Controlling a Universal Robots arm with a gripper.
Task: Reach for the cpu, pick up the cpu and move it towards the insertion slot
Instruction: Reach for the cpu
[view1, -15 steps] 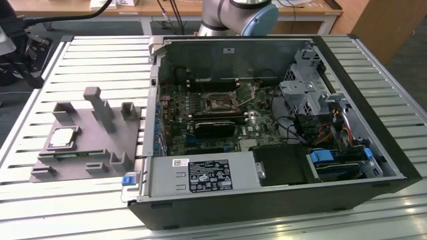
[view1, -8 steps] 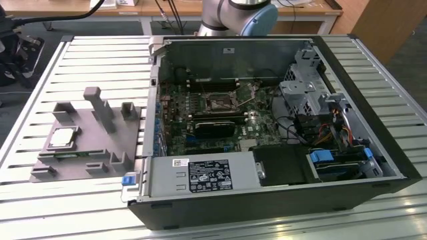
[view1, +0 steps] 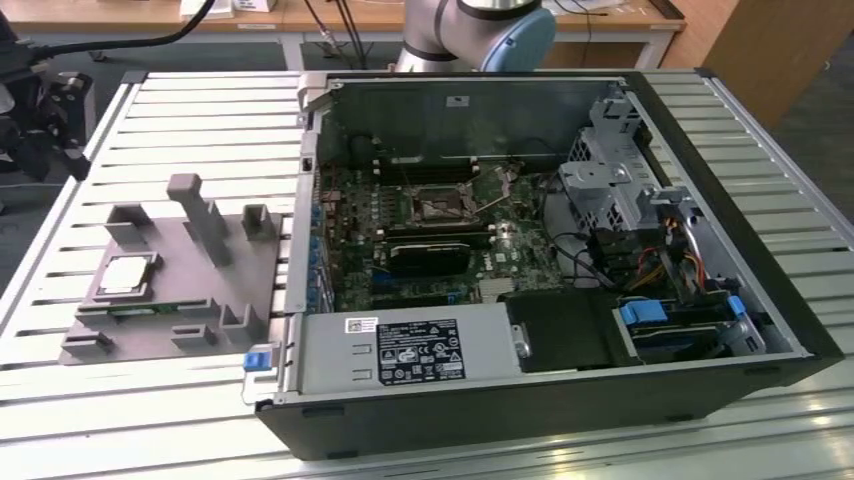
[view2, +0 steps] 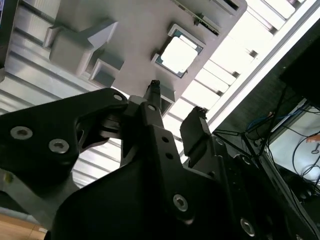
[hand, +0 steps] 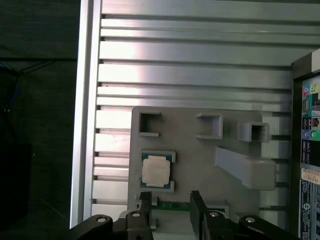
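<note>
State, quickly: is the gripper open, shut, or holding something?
Gripper: open, holding nothing. The cpu lies in its gray tray, not gripped.

Open computer case (view1: 534, 420) on slatted metal table (view1: 200, 110), grey moulded fixture tray (view1: 187, 287) just beside it

Exterior view: high and oblique, looking down across the slatted table (view1: 174, 110) at the open computer case (view1: 454, 105), with the grey holder (view1: 160, 300) toward the exterior view's left.
First wrist view: straight down on the holder, fairly near.
Second wrist view: close behind the gripper (view2: 176, 99), looking obliquely past it.
All three views share the holder and the cpu (view1: 127, 273).
</note>
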